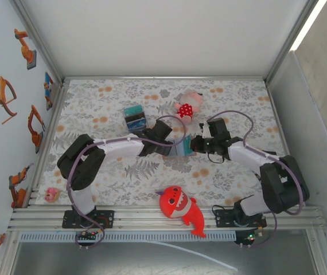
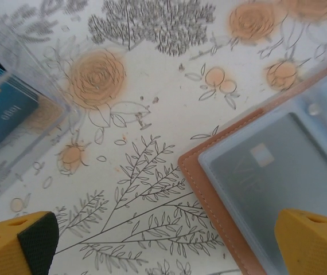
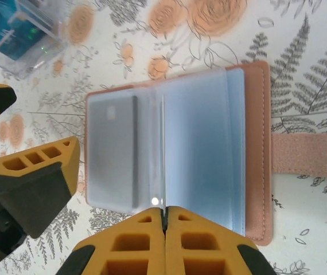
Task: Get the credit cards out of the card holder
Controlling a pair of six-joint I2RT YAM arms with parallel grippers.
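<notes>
1. The holder (image 3: 260, 143) lies open mid-surface, with a grey card (image 3: 113, 152) in one clear sleeve.
2. A clear box (image 1: 135, 117) nearer the far edge holds teal cards (image 2: 0, 109).
3. The right gripper (image 3: 164, 240) has its jaws clenched on a clear leaf of the holder. The left gripper (image 2: 163, 246) has its jaws released, straddling the holder's edge.
4. The floral surface (image 1: 232, 103) is walled on three sides.
5. A shark toy (image 1: 178, 207) sits at the near edge, and a dark thing lies by the right edge, partly hidden by the right arm.

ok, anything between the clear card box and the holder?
Nothing. In the left wrist view, the stretch between the clear box and the holder is bare floral cloth.
</notes>
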